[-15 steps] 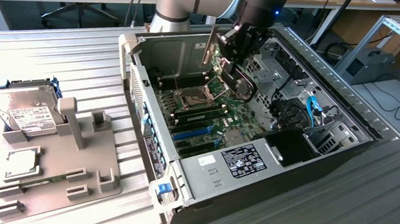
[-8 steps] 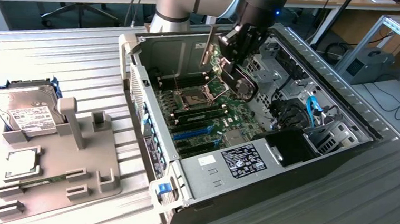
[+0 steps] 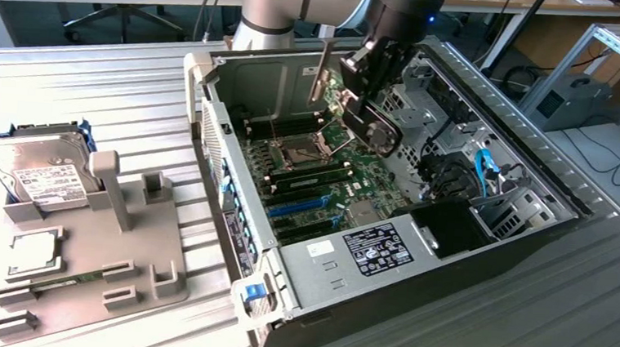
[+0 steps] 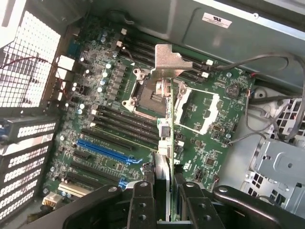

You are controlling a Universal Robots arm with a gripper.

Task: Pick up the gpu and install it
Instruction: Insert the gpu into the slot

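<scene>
Outside, the hard drive [image 3: 42,173] lies near the case [image 3: 260,78]; closer, the tool [image 4: 165,187] pinches the gpu [image 4: 164,129] edge-on.

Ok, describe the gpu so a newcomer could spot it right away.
Find the open computer case. Above its motherboard, the gripper holds the gpu. It's the one card hanging in the air, silver bracket at one end.

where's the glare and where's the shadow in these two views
Wrist view: glare washes the case wall pale, the gpu bracket catches light, and the gripper clamping it sits dark. Exterior view: the table is brightest at the left, the case interior shadowed toward the exterior view's right.
</scene>
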